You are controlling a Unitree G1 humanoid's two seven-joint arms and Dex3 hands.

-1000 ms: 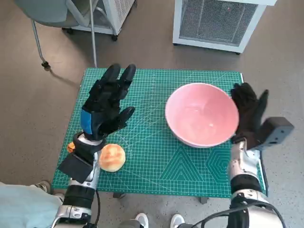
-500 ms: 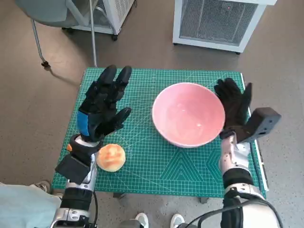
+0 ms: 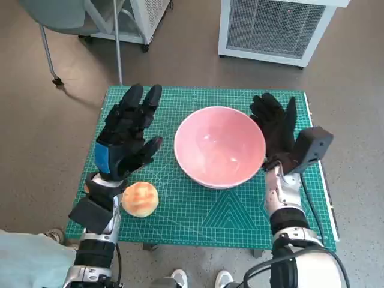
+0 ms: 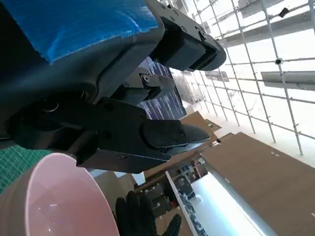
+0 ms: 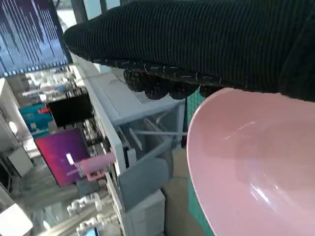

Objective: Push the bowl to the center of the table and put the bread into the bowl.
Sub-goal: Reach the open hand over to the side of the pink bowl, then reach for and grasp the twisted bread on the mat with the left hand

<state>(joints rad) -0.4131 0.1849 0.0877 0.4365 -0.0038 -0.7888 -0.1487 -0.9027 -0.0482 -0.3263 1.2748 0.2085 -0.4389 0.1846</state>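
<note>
On the surface (image 3: 240, 219), only the head view is showing the bread (image 3: 140, 198).
Right hand (image 3: 275, 129) is pressing flat, fingers apart, against the bowl (image 3: 219, 146); left hand (image 3: 126, 135) is hovering, fingers spread, holding nothing.

A glossy pale pink round bowl (image 3: 219, 146) sits on a table covered by a teal-green cutting mat (image 3: 198, 210) printed with a fine pale grid and diagonal lines. The round bread roll (image 3: 140, 199) is golden tan with a browner patch. The left hand (image 3: 125, 138) is black with blue tape on its back, and the right hand (image 3: 274, 128) wears a black knitted glove.
</note>
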